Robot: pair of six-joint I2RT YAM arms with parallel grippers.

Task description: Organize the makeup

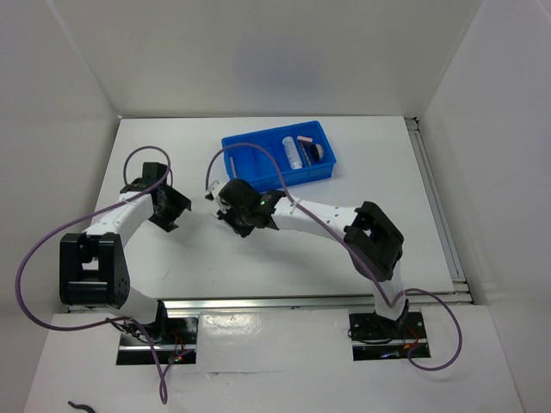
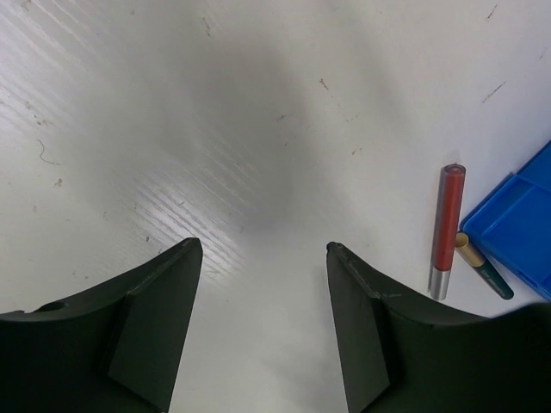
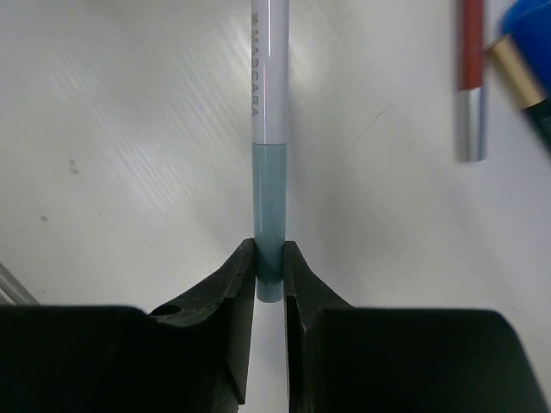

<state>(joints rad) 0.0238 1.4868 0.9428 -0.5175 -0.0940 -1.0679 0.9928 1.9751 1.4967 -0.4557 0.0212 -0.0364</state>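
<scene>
My right gripper (image 3: 269, 251) is shut on the blue end of a white-and-blue mascara pencil (image 3: 268, 103), which points away from it over the table. In the top view this gripper (image 1: 221, 203) is just in front of the blue tray's left part. A pink-red pencil with a silver end (image 3: 470, 77) and a dark pencil with a gold band (image 3: 519, 79) lie beside the tray corner. My left gripper (image 2: 263, 251) is open and empty over bare table, with both pencils (image 2: 447, 231) to its right. The tray holds a clear-white tube (image 1: 293, 151), a pink square (image 1: 304, 139) and a dark round compact (image 1: 318, 154).
White walls enclose the table on three sides. A metal rail (image 1: 439, 215) runs along the table's right edge. A purple cable (image 1: 258, 159) arcs over the tray's left part. The two grippers are close together, the right one in front of the tray's left part.
</scene>
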